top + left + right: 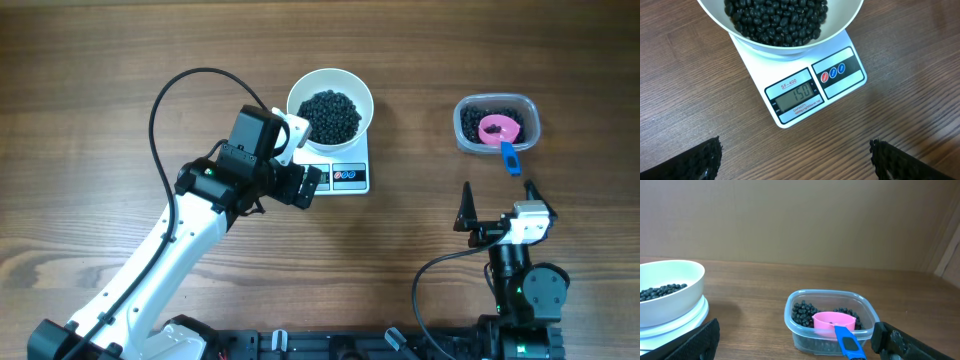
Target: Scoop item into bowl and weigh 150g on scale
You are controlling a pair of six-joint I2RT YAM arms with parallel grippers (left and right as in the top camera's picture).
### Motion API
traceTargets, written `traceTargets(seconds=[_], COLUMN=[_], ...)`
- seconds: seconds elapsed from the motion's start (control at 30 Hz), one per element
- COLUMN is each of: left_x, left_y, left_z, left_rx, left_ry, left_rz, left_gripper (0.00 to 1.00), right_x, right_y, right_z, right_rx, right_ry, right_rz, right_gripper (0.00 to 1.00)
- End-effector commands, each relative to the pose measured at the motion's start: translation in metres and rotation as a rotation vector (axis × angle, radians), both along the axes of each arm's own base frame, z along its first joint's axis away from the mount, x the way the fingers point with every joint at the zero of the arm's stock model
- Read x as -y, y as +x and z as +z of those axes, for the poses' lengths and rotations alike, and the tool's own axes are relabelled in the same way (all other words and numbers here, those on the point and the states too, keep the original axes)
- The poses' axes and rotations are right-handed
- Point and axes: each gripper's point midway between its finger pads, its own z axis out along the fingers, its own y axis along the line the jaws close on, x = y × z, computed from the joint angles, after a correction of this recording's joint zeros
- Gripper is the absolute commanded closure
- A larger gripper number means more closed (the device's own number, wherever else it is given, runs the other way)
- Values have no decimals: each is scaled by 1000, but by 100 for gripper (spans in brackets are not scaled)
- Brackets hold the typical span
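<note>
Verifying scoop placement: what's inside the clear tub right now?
The clear tub holds the pink scoop, its blue handle sticking out over the rim, and black beans around it. Any beans beneath the scoop are covered, as is the tub floor.

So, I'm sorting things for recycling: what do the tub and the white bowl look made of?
Tub: probably clear, glossy plastic; the beans show through its wall. Bowl: smooth, opaque white with a soft sheen, plastic or glazed ceramic; the look leaves that open.
</note>
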Motion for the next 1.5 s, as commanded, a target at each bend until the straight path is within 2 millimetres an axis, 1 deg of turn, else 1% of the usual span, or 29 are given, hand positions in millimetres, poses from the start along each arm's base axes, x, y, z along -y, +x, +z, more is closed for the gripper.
traceTargets(seconds=[0.0,0.3,1.47], left_x=[2,2,2], left_y=[3,3,3], left_z=[9,9,9], left_rx=[23,23,23], left_ry=[-17,-17,-17], left_rz=[-8,-8,-8], left_gripper=[0,0,0], right_x=[-3,-3,-3], right_y=[-1,-1,-1], right_z=[2,2,2], right_rx=[11,11,11], right_ry=[15,42,40], right_rz=[14,14,14], right_gripper=[0,0,0])
